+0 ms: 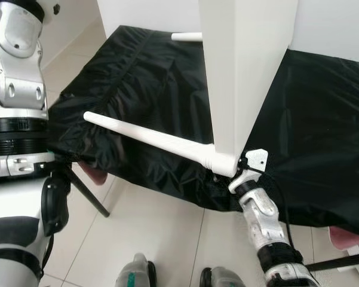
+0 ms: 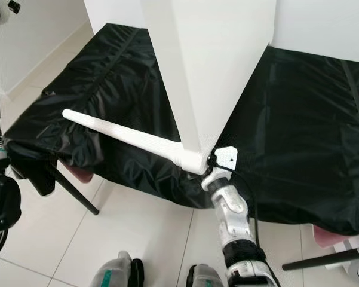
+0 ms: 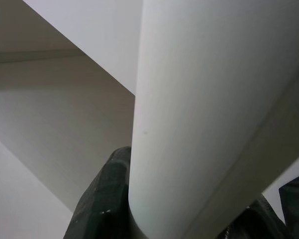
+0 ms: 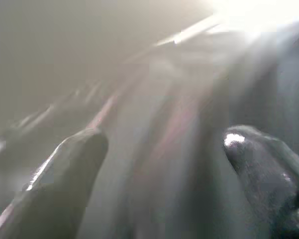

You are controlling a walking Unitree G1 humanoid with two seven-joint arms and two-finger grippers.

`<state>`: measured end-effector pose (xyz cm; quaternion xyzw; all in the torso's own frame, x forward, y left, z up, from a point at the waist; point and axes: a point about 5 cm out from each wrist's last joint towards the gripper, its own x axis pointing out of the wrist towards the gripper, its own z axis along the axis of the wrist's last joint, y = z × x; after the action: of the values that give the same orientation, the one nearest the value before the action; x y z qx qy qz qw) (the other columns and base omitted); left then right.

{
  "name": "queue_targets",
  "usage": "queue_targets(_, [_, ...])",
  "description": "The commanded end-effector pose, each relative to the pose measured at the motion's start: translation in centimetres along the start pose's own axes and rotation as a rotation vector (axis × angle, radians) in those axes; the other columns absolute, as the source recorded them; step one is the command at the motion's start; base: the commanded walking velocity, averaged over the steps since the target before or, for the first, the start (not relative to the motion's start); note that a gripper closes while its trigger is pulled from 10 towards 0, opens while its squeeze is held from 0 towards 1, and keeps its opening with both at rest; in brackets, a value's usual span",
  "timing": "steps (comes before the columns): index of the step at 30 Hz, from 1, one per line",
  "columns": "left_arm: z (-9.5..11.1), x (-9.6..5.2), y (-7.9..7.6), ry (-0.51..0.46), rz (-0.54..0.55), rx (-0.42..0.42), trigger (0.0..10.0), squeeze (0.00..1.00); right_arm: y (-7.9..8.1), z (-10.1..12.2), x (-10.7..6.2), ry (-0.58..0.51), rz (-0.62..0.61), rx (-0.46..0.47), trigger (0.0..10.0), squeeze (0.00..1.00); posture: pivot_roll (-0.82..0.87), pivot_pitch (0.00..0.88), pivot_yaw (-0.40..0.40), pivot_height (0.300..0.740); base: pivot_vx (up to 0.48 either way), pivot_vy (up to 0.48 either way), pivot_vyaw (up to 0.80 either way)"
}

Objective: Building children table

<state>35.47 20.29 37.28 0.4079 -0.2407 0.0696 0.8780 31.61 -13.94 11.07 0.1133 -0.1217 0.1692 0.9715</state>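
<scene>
A white tabletop (image 1: 248, 66) stands on edge on a table draped in black cloth (image 1: 149, 89). A white tapered leg (image 1: 149, 139) sticks out from its lower corner toward my left. A second leg (image 1: 186, 37) shows behind the top. My right arm (image 1: 260, 209) reaches up to the base of the near leg. In the right wrist view the right gripper (image 4: 164, 164) has its fingers (image 4: 64, 174) wide apart over a blurred dark surface. In the left wrist view my left gripper (image 3: 199, 214) holds a white round leg (image 3: 204, 99) between its fingers (image 3: 102, 204).
The black cloth hangs over the table's near edge onto thin black legs (image 1: 86, 191). A pink seat (image 1: 346, 236) pokes out at the lower right, another (image 1: 95, 173) under the left side. My feet (image 1: 179, 278) stand on pale floor tiles. A white wall rises behind.
</scene>
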Motion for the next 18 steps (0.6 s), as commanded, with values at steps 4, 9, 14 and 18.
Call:
queue_targets(4, [-3.1, -0.4, -2.5, 0.172, -0.099, -0.269, 10.0, 0.0, 0.5, 6.7, 5.4, -0.266, 0.058, 0.065, 10.0, 0.0, 0.15, 0.017, 0.024, 0.74, 0.0, 0.0, 0.0])
queue_targets(9, [-2.8, -0.4, -3.0, 0.163, -0.135, -0.277, 10.0, 0.0, 0.5, 10.1, 6.9, -0.371, 0.098, 0.07, 10.0, 0.0, 0.15, 0.026, 0.023, 0.74, 0.0, 0.0, 0.0])
queue_targets(14, [-2.6, -0.5, -3.6, 0.154, -0.167, -0.281, 10.0, 0.0, 0.6, 12.7, 7.7, -0.453, 0.135, 0.082, 10.0, 0.0, 0.15, 0.035, 0.022, 0.74, 0.0, 0.0, 0.0])
queue_targets(18, [-2.3, -0.7, -4.4, 0.135, -0.224, -0.297, 10.0, 0.0, 0.7, 15.1, 8.0, -0.525, 0.191, 0.082, 10.0, 0.0, 0.15, 0.044, 0.023, 0.74, 0.0, 0.0, 0.0])
